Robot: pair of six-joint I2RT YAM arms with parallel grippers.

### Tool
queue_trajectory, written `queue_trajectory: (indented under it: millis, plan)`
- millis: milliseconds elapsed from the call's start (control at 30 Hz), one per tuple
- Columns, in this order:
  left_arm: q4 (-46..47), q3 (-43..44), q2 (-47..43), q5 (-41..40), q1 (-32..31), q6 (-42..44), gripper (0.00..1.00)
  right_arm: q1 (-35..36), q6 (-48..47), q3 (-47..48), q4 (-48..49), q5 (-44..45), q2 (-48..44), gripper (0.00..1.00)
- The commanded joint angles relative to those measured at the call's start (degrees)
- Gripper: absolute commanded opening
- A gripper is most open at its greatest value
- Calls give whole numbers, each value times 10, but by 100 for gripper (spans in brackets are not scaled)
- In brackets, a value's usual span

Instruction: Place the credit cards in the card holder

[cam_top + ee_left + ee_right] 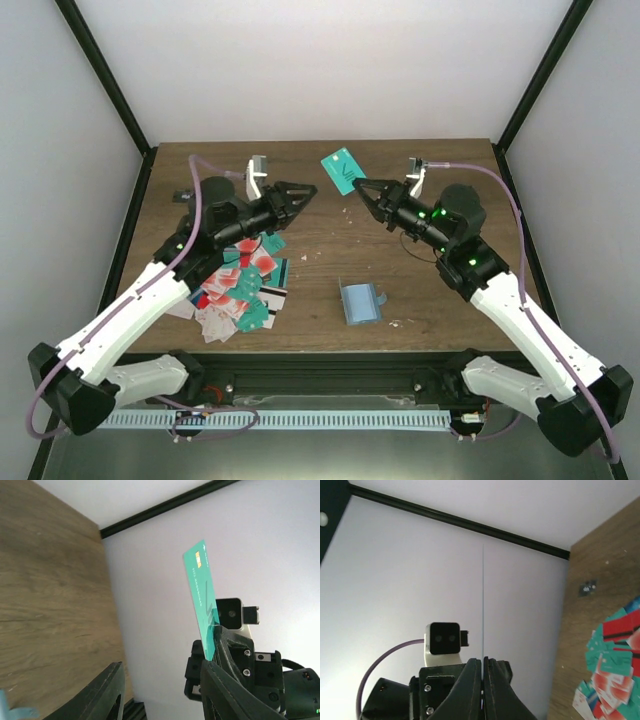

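Observation:
My right gripper (362, 190) is shut on a teal credit card (342, 170) and holds it upright in the air above the back middle of the table. In the right wrist view the card (483, 605) shows edge-on between the closed fingertips (483, 662). My left gripper (303, 194) is open and empty, facing the card from the left with a small gap; in the left wrist view (165, 690) the card (200, 595) stands just beyond its jaws. The other credit cards (240, 285) lie in a heap at the front left. The teal-blue card holder (360, 302) lies open at the front centre.
The wooden table (440, 300) is enclosed by white walls with black corner posts (105, 75). The card heap also shows in the right wrist view (612, 675). The left arm reaches over the heap.

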Motion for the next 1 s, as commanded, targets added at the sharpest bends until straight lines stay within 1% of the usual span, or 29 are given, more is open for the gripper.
queue_trajectory:
  millis: [0,200,333,433,467,567,633,700,833,967]
  plan:
    - [111,30,34,-5,-26,0,43,-4,22,-6,42,31,-16,1]
    - [179,43,62,-14,-51,7,42,-5,30,-3,61,24,-19,1]
    - [193,46,72,-33,-52,9,37,-4,26,-7,75,14,-19,1]
    - [212,51,91,-24,-52,9,35,-4,27,-13,85,2,-17,1]
    - [214,55,97,-22,-52,9,34,-4,27,-13,88,-2,-16,1]
    - [221,57,103,-23,-52,10,24,-4,22,-13,90,-9,-15,1]
    - [224,57,103,-29,-51,13,14,-5,21,-14,90,-10,-15,1]
    - [221,58,105,-31,-51,16,7,-4,19,-15,89,-11,-16,1]
    - [216,57,109,-32,-51,19,4,-5,20,-21,100,-13,-17,1]
    - [218,59,114,-23,-51,24,4,-4,26,-26,106,-34,-11,1]
